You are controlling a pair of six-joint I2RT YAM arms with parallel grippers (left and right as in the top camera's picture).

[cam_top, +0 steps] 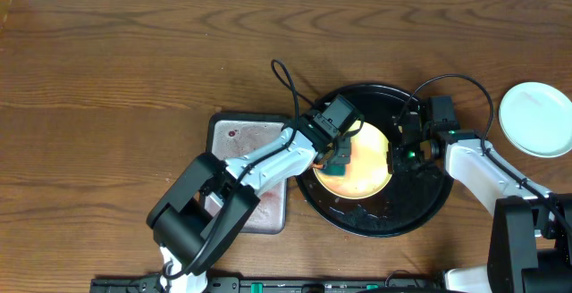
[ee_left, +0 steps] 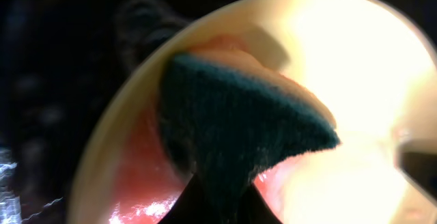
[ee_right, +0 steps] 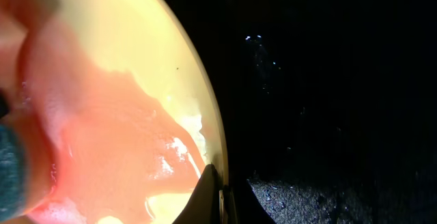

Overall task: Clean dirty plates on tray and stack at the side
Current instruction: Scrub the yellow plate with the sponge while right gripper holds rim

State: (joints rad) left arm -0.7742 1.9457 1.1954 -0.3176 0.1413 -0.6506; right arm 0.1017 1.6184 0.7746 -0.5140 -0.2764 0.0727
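Mid-scrub: left fingers [ee_left: 218, 207] clamp teal sponge [ee_left: 239, 128] on red-smeared pale yellow plastic plate [cam_top: 368, 161] in glossy black round tray [cam_top: 429, 205], right fingers [ee_right: 210, 198] pinch its rim; pale mint-white plate [cam_top: 534, 119] already aside on table [cam_top: 134, 61].

yellow plate [cam_top: 371, 163]: part under left arm [cam_top: 268, 159] | white plate [cam_top: 534, 119]: cut by right edge

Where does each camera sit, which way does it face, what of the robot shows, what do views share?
Overhead: above the table, facing straight down; left arm, right arm, black tray.
Left wrist: on left arm, facing down; left end effector holds sponge on yellow plate.
Right wrist: on right arm, facing down; right end effector grips the plate's rim.
Shared: all show the yellow plate.
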